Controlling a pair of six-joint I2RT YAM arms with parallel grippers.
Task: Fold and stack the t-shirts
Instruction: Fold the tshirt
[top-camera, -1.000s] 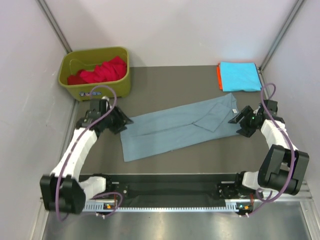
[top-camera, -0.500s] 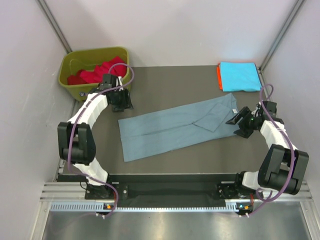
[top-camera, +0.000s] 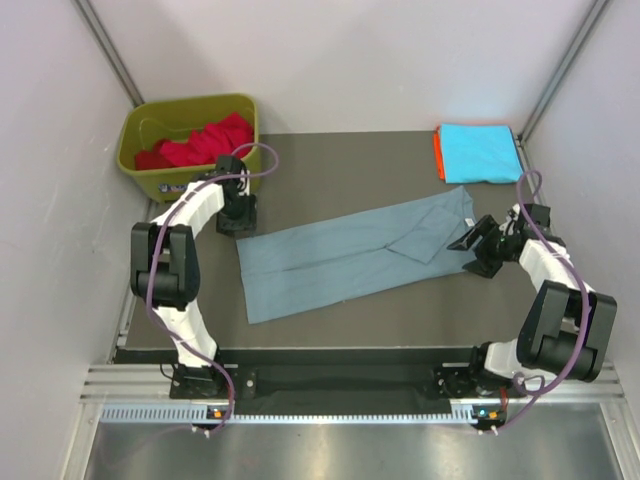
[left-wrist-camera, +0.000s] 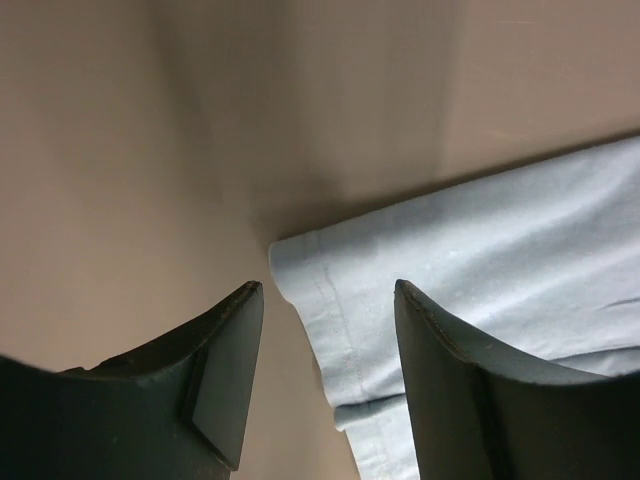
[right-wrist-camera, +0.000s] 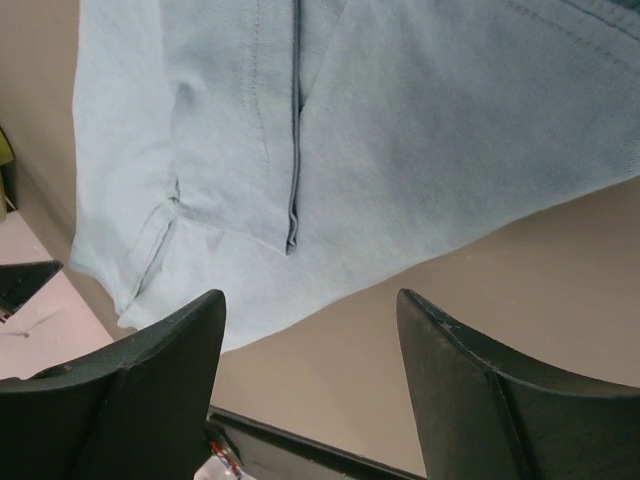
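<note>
Across the middle of the dark brown table (top-camera: 340, 165) lies a dusty grey-blue cotton t-shirt (top-camera: 350, 260). It is folded lengthwise into a long strip that slants from the near-left up toward the right edge. One sleeve is turned in over the body near its right end.

At that right end, close to the table's right edge, the right gripper (right-wrist-camera: 310, 295) hangs with its black fingers spread apart and nothing between them. The wrist camera looks down past them onto the shirt's seams and hem.

A little farther back, at the strip's far-left corner, the left gripper (left-wrist-camera: 328, 290) points down with its jaws parted too. They straddle the stitched corner of the hem. Whether the finger pads touch the cloth, I can't tell from here.

In the far-left corner stands an olive-green plastic bin (top-camera: 190, 180) with crumpled red tees (top-camera: 200, 145) inside. In the far-right corner a bright cyan folded tee (top-camera: 480, 150) sits squarely on an orange one (top-camera: 438, 155), which shows only a sliver at the left side.
</note>
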